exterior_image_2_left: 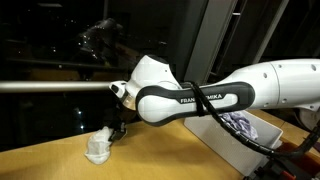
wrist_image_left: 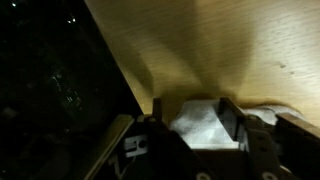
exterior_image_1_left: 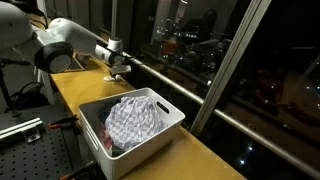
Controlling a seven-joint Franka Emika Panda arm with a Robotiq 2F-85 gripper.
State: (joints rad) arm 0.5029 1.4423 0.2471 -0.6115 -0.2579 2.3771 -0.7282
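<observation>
We see a wooden table (exterior_image_1_left: 200, 155) by a dark window (exterior_image_1_left: 250, 60). A white bin (exterior_image_1_left: 150, 145) holds a checked cloth (exterior_image_1_left: 135, 118). At the table's far end the gripper (wrist_image_left: 193, 104) sits around a white wad (exterior_image_2_left: 98, 148); we cannot tell if it pinches.

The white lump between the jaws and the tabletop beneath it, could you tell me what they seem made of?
White lump: probably soft cloth or paper, matte; it looks crumpled and folded. Tabletop: light wood or wood laminate, smooth; fine grain lines show.
</observation>
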